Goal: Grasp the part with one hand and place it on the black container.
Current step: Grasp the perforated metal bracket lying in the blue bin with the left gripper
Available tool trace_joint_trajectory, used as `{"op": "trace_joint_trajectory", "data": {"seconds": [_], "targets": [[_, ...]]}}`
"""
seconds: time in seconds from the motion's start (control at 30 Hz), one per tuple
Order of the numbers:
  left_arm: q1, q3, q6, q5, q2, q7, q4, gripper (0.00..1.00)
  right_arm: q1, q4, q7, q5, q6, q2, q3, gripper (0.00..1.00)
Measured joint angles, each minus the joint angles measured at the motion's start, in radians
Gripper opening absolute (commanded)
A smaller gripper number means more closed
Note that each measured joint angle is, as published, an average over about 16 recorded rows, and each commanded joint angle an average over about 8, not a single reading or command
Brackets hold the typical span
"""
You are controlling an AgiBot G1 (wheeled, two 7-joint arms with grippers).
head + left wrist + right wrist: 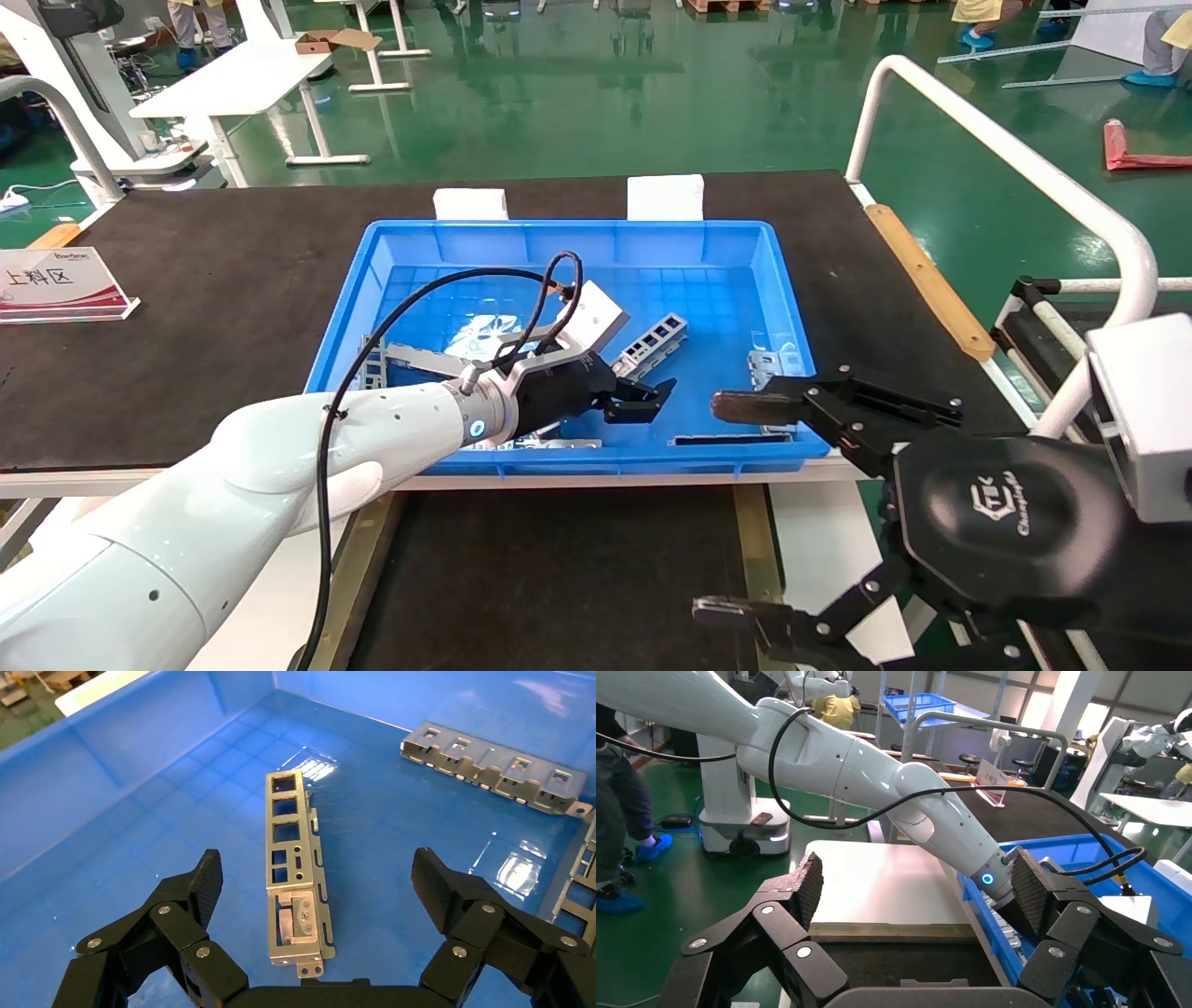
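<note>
The part (656,337) is a slim silvery bar with rectangular cutouts, lying flat on the floor of the blue crate (577,238). My left gripper (643,396) hovers just short of it, open and empty. In the left wrist view the part (295,864) lies lengthwise between the spread fingers of the left gripper (316,867), untouched. The black container (559,578) with brass rails lies below the crate's near edge and also shows in the right wrist view (905,959). My right gripper (726,508) is open and empty above the container's right side, as the right wrist view (916,874) confirms.
More metal parts lie in the crate at the left (410,359) and right (768,365); another ladder-like bar (495,769) lies farther off. Two white foam blocks (470,203) stand behind the crate. A sign (56,284) sits at far left, a white rail (1006,149) at right.
</note>
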Motion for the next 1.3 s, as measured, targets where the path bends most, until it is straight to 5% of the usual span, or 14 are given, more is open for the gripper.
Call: {"op": "trace_joint_trajectory", "data": {"seconds": [1.3], "targets": [[-0.013,0.206,-0.097,-0.289,-0.003,0.063,0.002,0.0,0.001,0.0,-0.001,0.002,0.001,0.001,-0.003,0.0]]}}
